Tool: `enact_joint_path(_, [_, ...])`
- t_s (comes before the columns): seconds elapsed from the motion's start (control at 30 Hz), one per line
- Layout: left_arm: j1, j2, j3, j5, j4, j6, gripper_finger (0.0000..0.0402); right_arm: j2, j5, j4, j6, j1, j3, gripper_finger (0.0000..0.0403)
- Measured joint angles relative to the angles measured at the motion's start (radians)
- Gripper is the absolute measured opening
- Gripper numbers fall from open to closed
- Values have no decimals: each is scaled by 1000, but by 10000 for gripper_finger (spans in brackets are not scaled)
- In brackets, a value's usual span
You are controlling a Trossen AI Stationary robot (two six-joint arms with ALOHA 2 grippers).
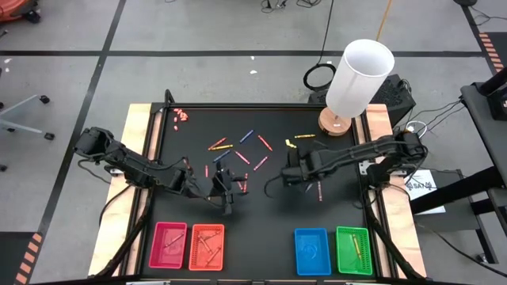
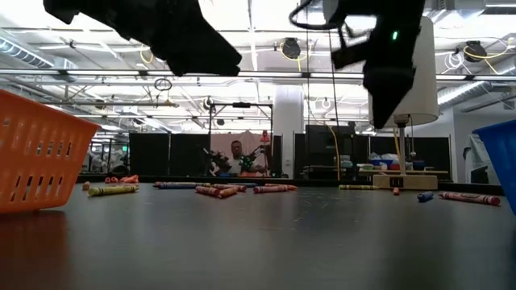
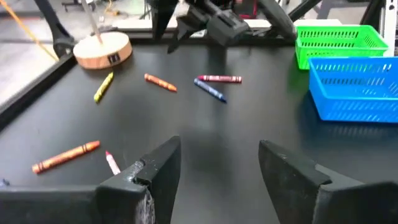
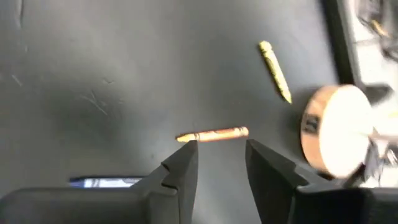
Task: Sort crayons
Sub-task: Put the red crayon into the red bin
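Left gripper: fingers spread wide, holding nothing, low over the black table.
Crayons: scattered across the table's middle and back.
Right gripper: fingers apart, right above an orange crayon, not squeezing it.

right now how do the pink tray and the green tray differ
The pink tray sits at the left end of the near row; the green tray sits at the right end. The pink tray's neighbour is the orange tray; the green tray's is the blue tray. The green tray holds a yellow crayon. Both are rectangular and similar in size.
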Motion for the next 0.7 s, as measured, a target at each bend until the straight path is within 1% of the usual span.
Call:
enact_joint_path(0.07, [-5, 0, 0, 0, -23, -30, 212, 0, -56, 114, -138, -27, -62, 116])
enact_joint_path(0.17, [-19, 0, 0, -1, -57, -61, 212, 1, -190, 229, -306, -51, -147, 118])
enact_joint_path(0.23, [-28, 0, 0, -1, -75, -71, 212, 1, -266, 271, -365, -60, -192, 118])
enact_joint_path(0.33, [-40, 0, 0, -8, -82, -86, 212, 1, -324, 288, -416, -62, -238, 119])
enact_joint_path(0.47, [-47, 0, 0, -32, -81, -89, 212, 1, -325, 282, -432, -61, -266, 118])
enact_joint_path(0.57, [-47, 0, 0, -48, -81, -101, 212, 1, -267, 258, -431, -62, -264, 118])
enact_joint_path(0.63, [-47, 0, 0, -52, -81, -113, 212, 1, -255, 251, -410, -63, -261, 118])
enact_joint_path(0.7, [-47, 0, 0, -52, -81, -114, 212, 1, -273, 240, -348, -64, -261, 118])
